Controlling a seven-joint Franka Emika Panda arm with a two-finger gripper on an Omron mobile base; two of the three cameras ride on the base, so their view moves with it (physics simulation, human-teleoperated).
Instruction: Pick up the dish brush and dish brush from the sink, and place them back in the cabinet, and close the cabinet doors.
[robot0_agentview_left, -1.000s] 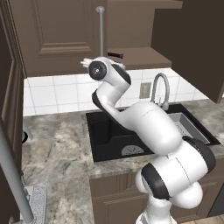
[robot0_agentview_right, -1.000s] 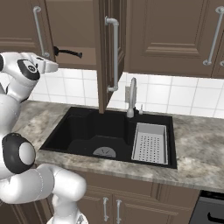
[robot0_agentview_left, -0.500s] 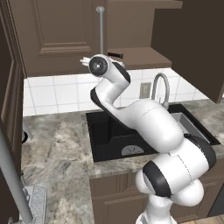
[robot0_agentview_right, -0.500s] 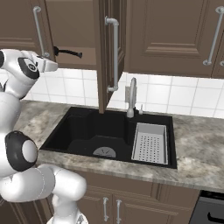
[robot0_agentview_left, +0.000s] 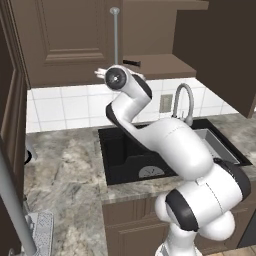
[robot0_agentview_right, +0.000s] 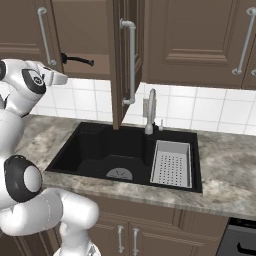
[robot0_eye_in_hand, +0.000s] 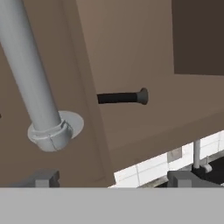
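One black dish brush (robot0_eye_in_hand: 122, 97) half-hidden behind cabinet door (robot0_eye_in_hand: 87, 109).

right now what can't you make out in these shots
- black-handled brush on the cabinet shelf: in the hand view the closed cabinet door covers its inner end.
- Same brush in the right base view: its head is too small to read.
- Whitish-handled brush: no view tells where it lies.
- sink: the robot's body hides part of the basin in the left base view.
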